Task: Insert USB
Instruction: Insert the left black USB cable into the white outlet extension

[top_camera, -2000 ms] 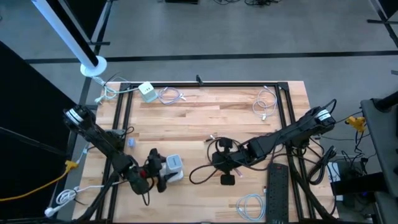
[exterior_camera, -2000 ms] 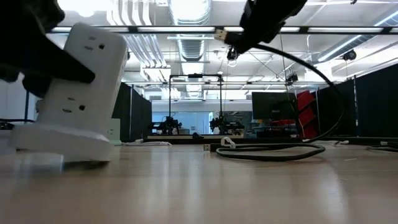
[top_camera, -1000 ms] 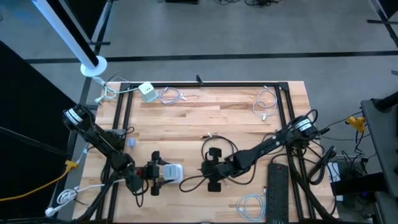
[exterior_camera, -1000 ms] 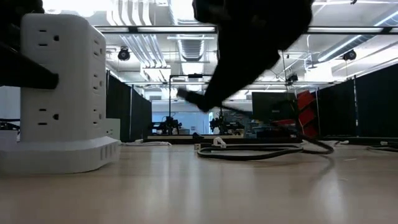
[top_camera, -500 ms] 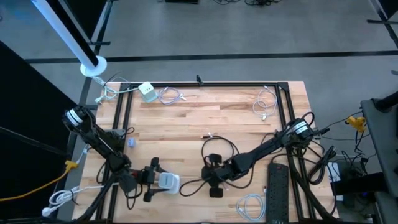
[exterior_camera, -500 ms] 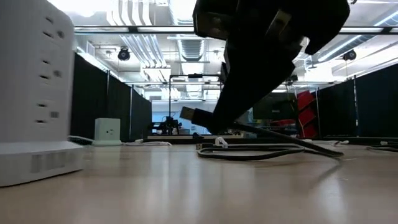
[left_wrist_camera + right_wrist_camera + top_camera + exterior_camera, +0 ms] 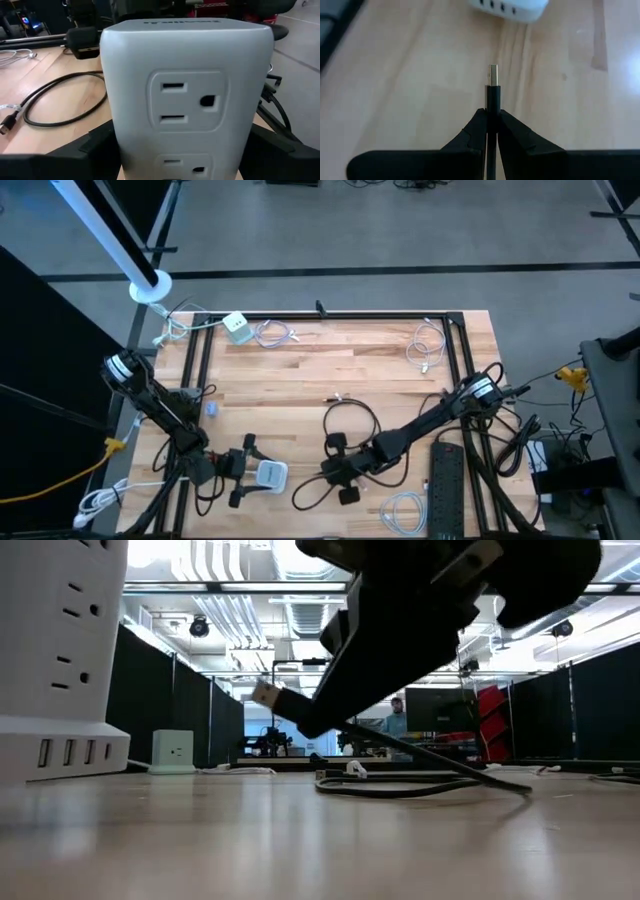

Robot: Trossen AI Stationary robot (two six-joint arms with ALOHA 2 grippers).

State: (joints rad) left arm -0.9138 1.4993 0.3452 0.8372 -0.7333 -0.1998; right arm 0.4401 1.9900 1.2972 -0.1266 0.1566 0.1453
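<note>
High view: left gripper point(image 7: 232, 468) clamps the tower point(image 7: 268, 474) at table's 7 o'clock; right gripper point(image 7: 330, 470) sits just beside, at its 3 o'clock. Right wrist view: fingers pinch the plug point(image 7: 493, 75), aimed at the ports point(image 7: 496, 6), apart. Insertion remains.

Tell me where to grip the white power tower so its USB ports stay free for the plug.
Grip the white power tower on its tall outlet faces, above the base, coming from the table's left as the left gripper does. The USB ports sit low in the base, facing the USB plug held by the right gripper, so that side should stay clear.
</note>
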